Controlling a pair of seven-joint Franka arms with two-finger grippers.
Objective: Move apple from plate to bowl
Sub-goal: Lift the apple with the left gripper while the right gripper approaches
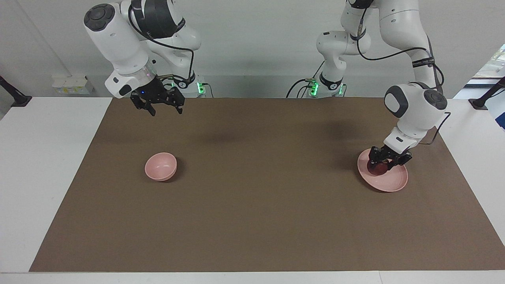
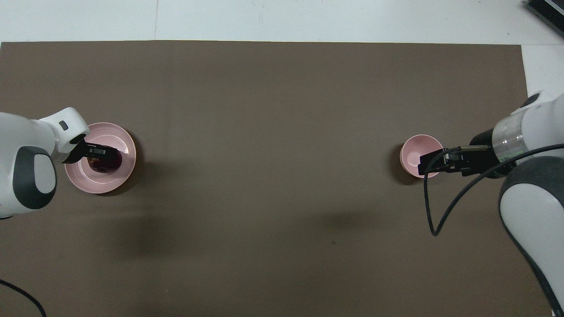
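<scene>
in the facing view we see the left gripper (image 1: 382,162) down on the plate (image 1: 388,182) with its fingers set around the apple (image 1: 377,168), though we cannot tell if they pinch it yet; a shallow grip could let it roll off, and the right gripper (image 1: 162,107) waits spread, high above the mat. in the overhead view the apple (image 2: 105,163) sits under the left gripper (image 2: 105,152) on the plate (image 2: 115,136), the bowl (image 2: 414,152) lies well apart at the right arm's end, partly covered by the right gripper (image 2: 429,165), and we read no writing.

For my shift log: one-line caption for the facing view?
Left gripper down at the apple on the plate; right gripper waits raised; bowl empty.
</scene>
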